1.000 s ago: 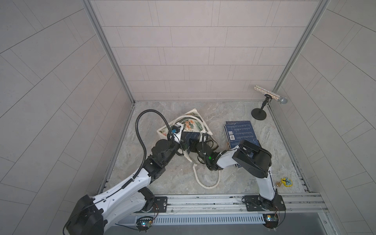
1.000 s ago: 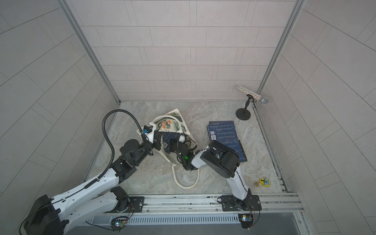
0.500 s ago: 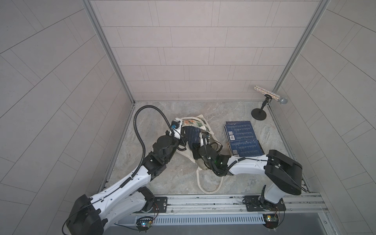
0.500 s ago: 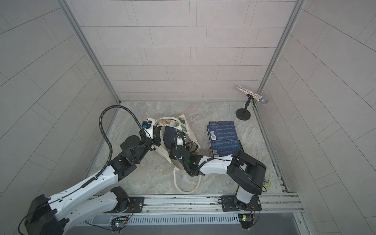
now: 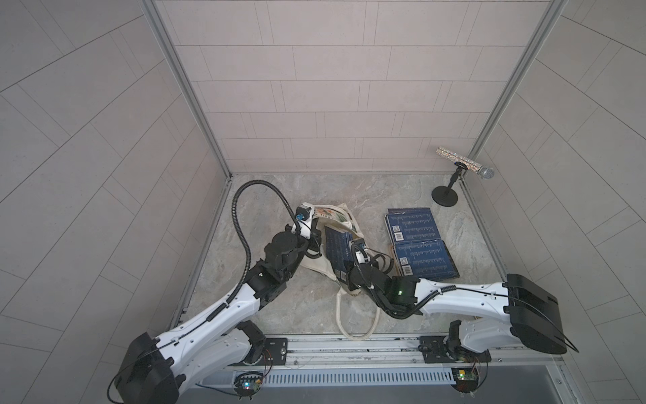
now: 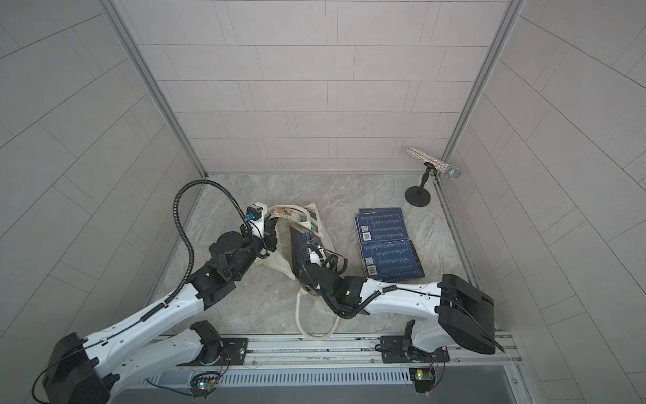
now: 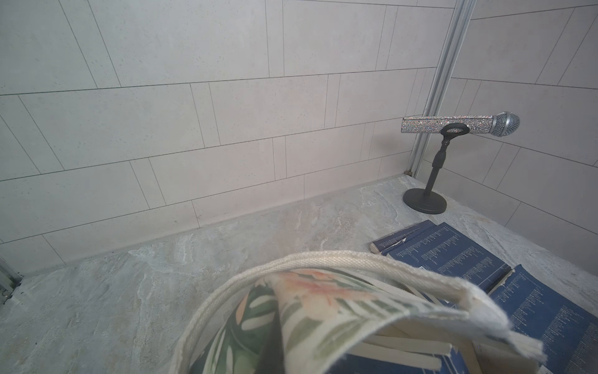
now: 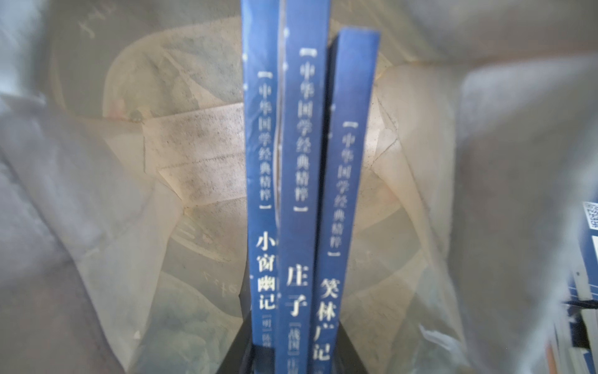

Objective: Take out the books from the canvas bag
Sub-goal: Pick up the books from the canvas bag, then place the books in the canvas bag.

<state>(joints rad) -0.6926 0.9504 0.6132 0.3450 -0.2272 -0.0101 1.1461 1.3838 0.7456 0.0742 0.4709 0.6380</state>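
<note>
Canvas bag (image 5: 332, 215) slumps left of centre on the marbled tabletop (image 5: 300, 314). Its left rim is lifted and pinched in the left hand (image 5: 312, 241), whose jaws are closed right down on the cloth. That arm's wrist view shows rope handle and leaf print, not the pads.

Three navy books (image 8: 294, 162) lean out of the bag's mouth, spines side by side. The right hand (image 8: 291, 356) clamps them together at their near end, part closed around all three.

I'd judge the step to be drawing this bundle clear. The pull should run along the spines and out through the mouth, not sideways against the canvas. The left hand should hold the rim back so the bag does not come along. With the grip at one end, the far ends may fan or sag, so go steadily. A loose rope handle (image 5: 356, 314) near the right arm could snag.

Further right, the books already out (image 5: 416, 241) lie flat and overlapping; the bare space beside them looks like the place for these. A microphone (image 5: 461, 163) stands in the far right corner.
</note>
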